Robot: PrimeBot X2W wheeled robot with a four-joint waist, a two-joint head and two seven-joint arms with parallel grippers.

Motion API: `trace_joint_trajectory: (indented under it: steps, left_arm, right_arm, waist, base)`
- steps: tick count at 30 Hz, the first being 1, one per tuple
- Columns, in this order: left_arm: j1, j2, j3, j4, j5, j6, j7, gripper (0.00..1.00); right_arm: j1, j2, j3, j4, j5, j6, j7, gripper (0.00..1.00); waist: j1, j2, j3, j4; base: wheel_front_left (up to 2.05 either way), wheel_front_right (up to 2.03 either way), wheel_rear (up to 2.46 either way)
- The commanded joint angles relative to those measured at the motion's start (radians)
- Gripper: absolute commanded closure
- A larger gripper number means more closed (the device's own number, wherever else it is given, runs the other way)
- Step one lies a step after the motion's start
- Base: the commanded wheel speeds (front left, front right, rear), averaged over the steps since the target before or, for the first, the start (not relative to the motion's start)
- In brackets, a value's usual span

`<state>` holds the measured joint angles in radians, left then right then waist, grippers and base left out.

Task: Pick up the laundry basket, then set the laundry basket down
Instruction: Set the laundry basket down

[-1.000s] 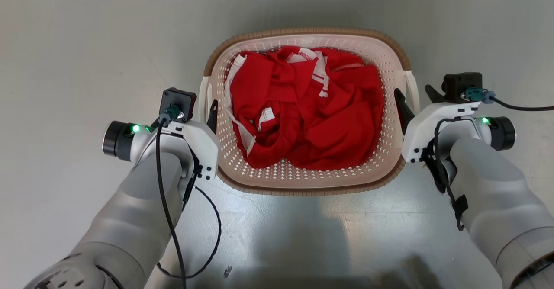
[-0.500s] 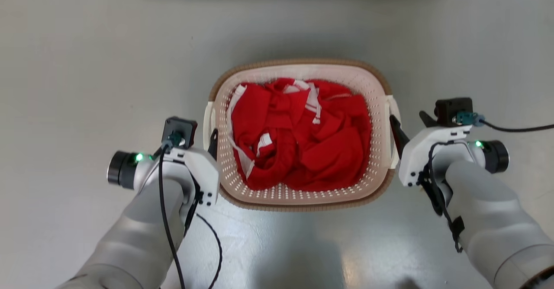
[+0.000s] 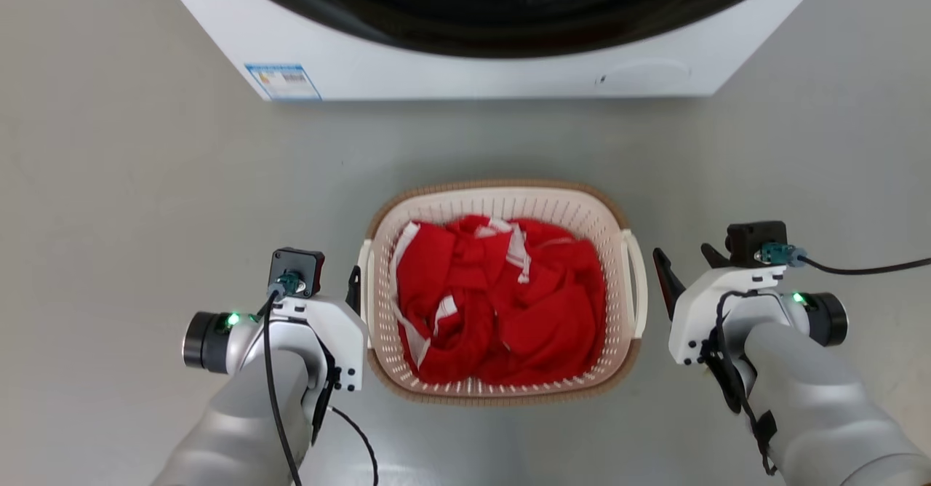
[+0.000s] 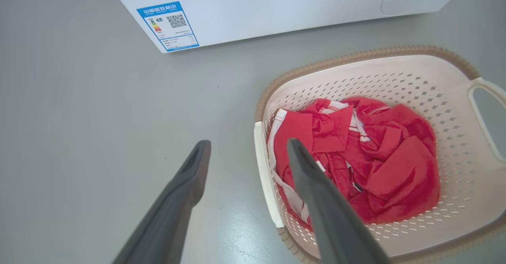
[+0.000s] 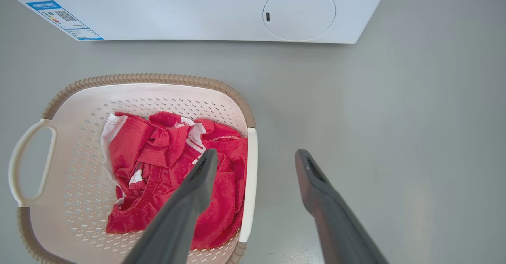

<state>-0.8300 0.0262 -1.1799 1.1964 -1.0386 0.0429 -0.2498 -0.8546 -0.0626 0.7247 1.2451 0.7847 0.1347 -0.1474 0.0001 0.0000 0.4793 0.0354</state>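
Observation:
The cream laundry basket (image 3: 502,196), with its brown woven rim, rests on the grey floor in front of me, and a red garment with white trim (image 3: 509,311) is heaped inside. My left gripper (image 3: 343,284) is open beside the basket's left white handle (image 3: 366,293). In the left wrist view its fingers (image 4: 249,145) spread to either side of that handle (image 4: 264,177) from above, holding nothing. My right gripper (image 3: 684,264) is open a short gap to the right of the right handle (image 3: 641,282). Its fingers (image 5: 256,155) sit beside the handle (image 5: 250,169) without touching it.
A white front-loading washer (image 3: 465,71) with a dark door stands just beyond the basket, an energy label (image 3: 284,82) at its lower left corner. Bare grey floor lies on both sides. Black cables trail from both wrists.
The head view has pulled up and back, bringing the washer into sight and shrinking the basket. Both grippers have drawn slightly outward from the handles, the right one most clearly.

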Motion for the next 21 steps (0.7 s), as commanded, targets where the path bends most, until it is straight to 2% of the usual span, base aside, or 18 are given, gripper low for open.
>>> trace_joint_trajectory:
  steps: [1,12,21]
  left_arm:
    - [0.022,0.024,0.03,-0.013,-0.007,0.014,-0.012,0.0]
    - [0.103,0.036,0.134,-0.059,0.062,0.034,-0.012,0.0]
    - [0.182,0.08,0.269,-0.153,0.167,0.058,-0.012,0.0]
  right_arm:
    - [0.047,0.012,0.017,-0.006,0.013,-0.004,-0.022,0.0]
    - [0.097,0.012,0.047,-0.003,0.033,-0.004,-0.058,0.0]
    - [0.12,0.012,0.053,0.0,0.045,-0.004,-0.099,0.0]
  waist:
    - [0.0,0.0,-0.065,0.001]
    - [0.0,0.0,-0.192,0.002]
    - [0.0,0.0,-0.279,-0.006]
  base:
    - [0.0,0.0,0.0]
    - [0.0,0.0,0.0]
    - [0.0,0.0,0.0]
